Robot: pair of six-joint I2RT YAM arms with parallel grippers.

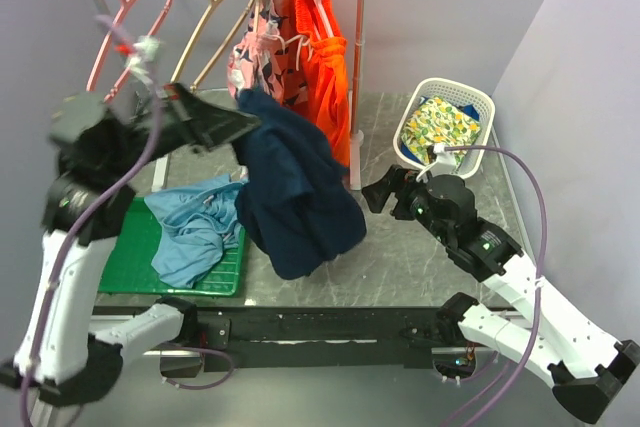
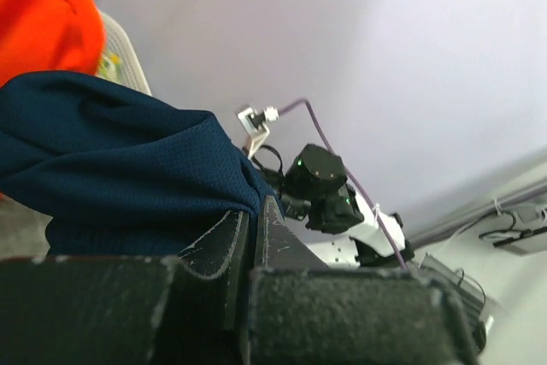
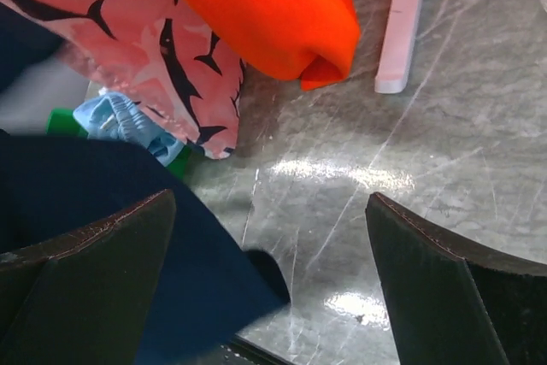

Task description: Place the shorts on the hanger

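The dark navy shorts [image 1: 295,197] hang in the air from my left gripper [image 1: 248,117], which is shut on their top edge. Their lower folds droop above the table. In the left wrist view the fingers [image 2: 272,232] pinch the navy fabric [image 2: 111,160]. The tan hanger [image 1: 213,27] hangs bare on the rack rail, up and left of the held shorts. My right gripper [image 1: 375,192] is open and well above the table, just right of the shorts. In its own view the shorts' hem [image 3: 197,288] lies by the left finger, with nothing between the fingers [image 3: 453,288].
A pink hanger [image 1: 130,22] hangs left of the tan one. Pink patterned shorts [image 1: 262,47] and orange shorts [image 1: 322,67] hang on the rack. Light blue shorts [image 1: 195,227] lie in a green tray [image 1: 135,237]. A white basket [image 1: 447,84] stands back right. The rack foot [image 3: 402,23] is close by.
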